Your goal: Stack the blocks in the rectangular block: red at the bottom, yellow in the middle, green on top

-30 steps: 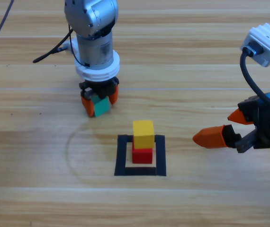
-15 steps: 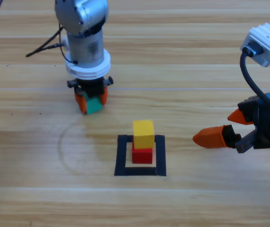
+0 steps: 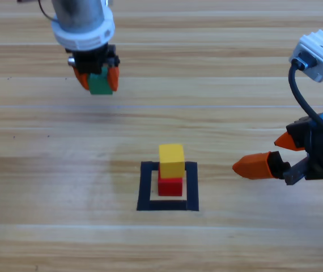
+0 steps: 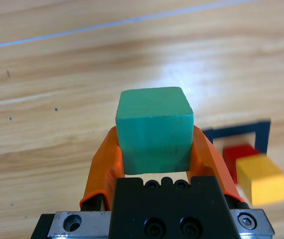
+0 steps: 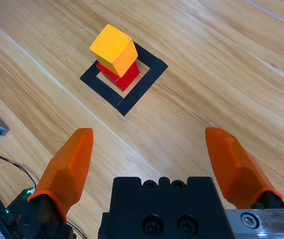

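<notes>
Green cube (image 3: 100,84) sits clenched in the left gripper (image 3: 97,79), raised clear for topping yellow (image 3: 171,160) on red (image 3: 170,186); the right gripper (image 3: 275,154) waits, fingers spread.

In the high view, the small plain yellow cube (image 3: 171,160) sits on the small plain red cube (image 3: 170,186) and hides its top. The grey left arm (image 3: 82,20) is cut off by the top edge. Its orange jaws cover two sides of the small teal-green cube (image 3: 100,84). The right arm (image 3: 320,96) runs off the right edge.
</notes>
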`<action>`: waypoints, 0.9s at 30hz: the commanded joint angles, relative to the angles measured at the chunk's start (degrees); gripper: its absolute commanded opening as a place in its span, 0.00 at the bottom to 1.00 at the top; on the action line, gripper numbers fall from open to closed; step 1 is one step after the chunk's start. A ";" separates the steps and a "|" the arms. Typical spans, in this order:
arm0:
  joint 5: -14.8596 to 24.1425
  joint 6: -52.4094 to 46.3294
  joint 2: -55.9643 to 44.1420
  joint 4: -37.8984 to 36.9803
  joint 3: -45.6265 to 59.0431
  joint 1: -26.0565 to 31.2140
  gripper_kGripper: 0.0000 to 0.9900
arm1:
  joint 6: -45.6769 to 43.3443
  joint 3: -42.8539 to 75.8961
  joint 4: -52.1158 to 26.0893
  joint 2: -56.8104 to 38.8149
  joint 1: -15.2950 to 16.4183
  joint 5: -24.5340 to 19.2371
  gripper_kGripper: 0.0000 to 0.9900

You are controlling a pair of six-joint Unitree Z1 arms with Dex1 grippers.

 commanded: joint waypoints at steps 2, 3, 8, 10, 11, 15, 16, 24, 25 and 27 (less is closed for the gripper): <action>0.27 5.43 -6.46 0.53 5.36 -10.12 0.06 | -0.12 1.72 -0.64 -3.85 -1.30 -1.73 1.00; -0.17 5.95 -6.98 0.62 5.80 -11.35 0.06 | -0.12 1.72 -0.64 -3.85 -1.30 -1.73 1.00; -2.63 7.10 -8.48 1.32 6.24 -16.45 0.06 | -0.12 1.72 -0.73 -3.85 -1.30 -1.91 1.00; -2.72 5.16 -8.65 1.59 6.24 -17.77 0.06 | -0.12 1.72 -0.73 -3.85 -1.30 -1.91 1.00; -2.72 3.40 -8.56 1.59 6.24 -18.21 0.06 | -0.12 1.72 -0.73 -3.85 -1.30 -1.91 1.00; -1.93 -3.98 -8.21 1.59 6.06 -19.26 0.06 | -0.12 1.72 -0.64 -4.02 -1.30 -1.99 1.00; -1.93 -5.47 -8.13 1.59 5.97 -19.35 0.06 | -0.12 1.72 -0.64 -4.02 -1.30 -1.99 1.00; -1.23 -17.51 -6.19 1.59 4.83 -20.14 0.06 | -0.73 2.42 -0.64 -4.99 -1.30 -2.17 1.00; -1.23 -18.92 -5.84 1.85 4.57 -20.41 0.06 | -0.91 2.51 -0.64 -5.17 -1.30 -2.17 1.00; -0.87 -21.47 -4.79 2.11 3.95 -20.93 0.07 | -1.26 2.69 -0.64 -5.60 -1.30 -2.17 1.00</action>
